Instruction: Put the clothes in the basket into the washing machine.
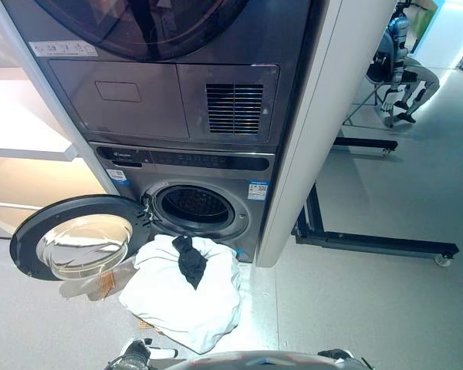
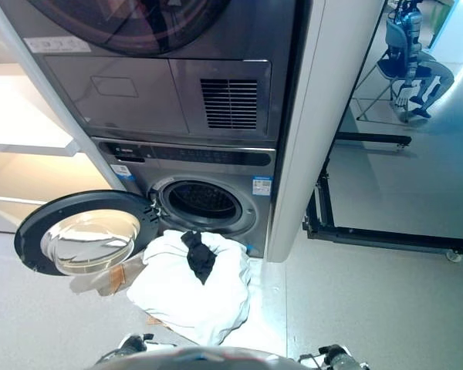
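Note:
The washing machine [image 1: 239, 166] stands ahead, low in a grey stack. Its round door [image 1: 77, 239] is swung open to the left and the drum opening [image 1: 194, 205] is dark. In front of the opening a heap of white cloth [image 1: 181, 297] lies on the floor with a black garment [image 1: 190, 260] on top. A tan woven bit of the basket [image 1: 104, 284] shows at the heap's left edge; the rest is hidden under the cloth. My left hand [image 1: 135, 353] and right hand [image 2: 336, 358] show only partly at the bottom edge, well short of the heap.
A white panel [image 1: 309, 131] stands right of the machine. A black wheeled frame [image 1: 370, 240] lies on the floor to the right. White shelves [image 1: 23, 139] are at the left. Another robot [image 1: 397, 62] is at the far right.

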Available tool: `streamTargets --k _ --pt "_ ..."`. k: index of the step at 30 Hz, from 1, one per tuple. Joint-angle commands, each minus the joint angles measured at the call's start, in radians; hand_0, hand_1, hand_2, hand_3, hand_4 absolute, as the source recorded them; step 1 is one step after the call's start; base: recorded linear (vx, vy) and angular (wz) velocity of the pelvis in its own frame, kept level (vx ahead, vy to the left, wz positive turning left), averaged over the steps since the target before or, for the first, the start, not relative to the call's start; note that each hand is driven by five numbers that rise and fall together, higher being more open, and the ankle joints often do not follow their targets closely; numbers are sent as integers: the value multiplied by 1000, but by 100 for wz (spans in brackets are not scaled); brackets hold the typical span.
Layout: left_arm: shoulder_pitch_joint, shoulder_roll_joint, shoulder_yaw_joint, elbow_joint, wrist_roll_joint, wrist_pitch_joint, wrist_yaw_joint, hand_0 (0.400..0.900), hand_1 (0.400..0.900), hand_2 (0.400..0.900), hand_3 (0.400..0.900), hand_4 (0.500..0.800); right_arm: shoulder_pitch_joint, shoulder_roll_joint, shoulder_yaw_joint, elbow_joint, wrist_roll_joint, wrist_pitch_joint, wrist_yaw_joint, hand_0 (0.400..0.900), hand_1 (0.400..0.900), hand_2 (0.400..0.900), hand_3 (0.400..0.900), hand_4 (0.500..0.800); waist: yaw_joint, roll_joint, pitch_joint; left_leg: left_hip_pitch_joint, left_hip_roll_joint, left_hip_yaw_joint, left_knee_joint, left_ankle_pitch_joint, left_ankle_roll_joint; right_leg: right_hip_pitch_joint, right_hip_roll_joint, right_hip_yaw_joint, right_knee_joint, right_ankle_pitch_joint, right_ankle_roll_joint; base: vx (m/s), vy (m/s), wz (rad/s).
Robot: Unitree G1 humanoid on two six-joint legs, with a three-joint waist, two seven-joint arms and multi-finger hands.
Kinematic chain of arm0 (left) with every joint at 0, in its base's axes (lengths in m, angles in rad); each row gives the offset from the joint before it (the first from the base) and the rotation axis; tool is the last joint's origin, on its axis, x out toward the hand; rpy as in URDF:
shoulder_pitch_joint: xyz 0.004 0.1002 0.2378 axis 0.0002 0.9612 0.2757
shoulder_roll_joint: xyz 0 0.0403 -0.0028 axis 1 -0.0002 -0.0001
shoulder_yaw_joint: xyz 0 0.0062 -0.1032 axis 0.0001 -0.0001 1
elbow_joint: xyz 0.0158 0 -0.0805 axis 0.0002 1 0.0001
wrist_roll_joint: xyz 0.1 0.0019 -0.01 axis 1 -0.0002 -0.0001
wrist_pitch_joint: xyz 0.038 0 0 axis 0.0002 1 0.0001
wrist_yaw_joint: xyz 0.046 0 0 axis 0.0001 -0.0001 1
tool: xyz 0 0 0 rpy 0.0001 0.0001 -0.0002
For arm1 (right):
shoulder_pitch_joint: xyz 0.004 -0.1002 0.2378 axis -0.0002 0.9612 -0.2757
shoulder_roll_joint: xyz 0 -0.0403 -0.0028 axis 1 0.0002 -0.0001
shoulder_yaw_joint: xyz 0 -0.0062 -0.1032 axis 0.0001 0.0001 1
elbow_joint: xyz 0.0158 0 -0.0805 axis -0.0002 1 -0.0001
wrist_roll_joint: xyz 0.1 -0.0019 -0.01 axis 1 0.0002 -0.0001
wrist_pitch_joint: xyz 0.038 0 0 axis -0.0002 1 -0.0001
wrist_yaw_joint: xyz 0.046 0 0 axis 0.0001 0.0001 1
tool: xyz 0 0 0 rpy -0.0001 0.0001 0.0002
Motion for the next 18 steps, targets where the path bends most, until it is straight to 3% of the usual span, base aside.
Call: streamTargets --k 1,9,13,16,17,18 --pt "-71 59 41 63 21 3 16 900 900 900 900 800 -80 -14 49 50 -27 -13 7 900 900 900 900 800 0 -42 -2 -12 -42 -8 -39 -29 42 3 -26 5 16 -5 35 -9 -55 0" --pt "-95 60 24 44 -19 6 9 900 900 900 900 800 -108 -26 80 23 -41 -23 35 900 900 900 900 800 -6 -32 30 -31 -18 -25 -23 -14 29 -15 6 30 31 -26 7 -18 -100 0" --pt "-118 42 24 30 -92 -7 35 900 900 900 900 800 -137 -39 101 2 -23 -17 36 900 900 900 900 800 -4 -71 74 -140 -4 -52 243 -65 32 -65 -10 54 57 -18 -30 -46 -146 -3" --pt "-108 31 36 28 -133 -26 43 900 900 900 900 800 -138 -56 101 -13 -29 -3 24 900 900 900 900 800 21 -80 121 -286 -28 -94 448 0 23 -55 -5 67 74 -22 -56 93 -72 -30" --pt "-103 28 38 26 -138 -27 42 900 900 900 900 800 -137 -61 99 -14 -23 3 19 900 900 900 900 800 32 -72 136 -319 -33 -97 455 20 18 -43 1 71 79 -28 -57 317 44 -52" --pt "-86 26 46 27 -144 -29 36 900 900 900 900 800 -137 -72 90 -6 -18 6 12 900 900 900 900 800 58 -52 159 -387 -31 -73 410 86 5 -8 17 78 84 -48 -58 367 89 -46"
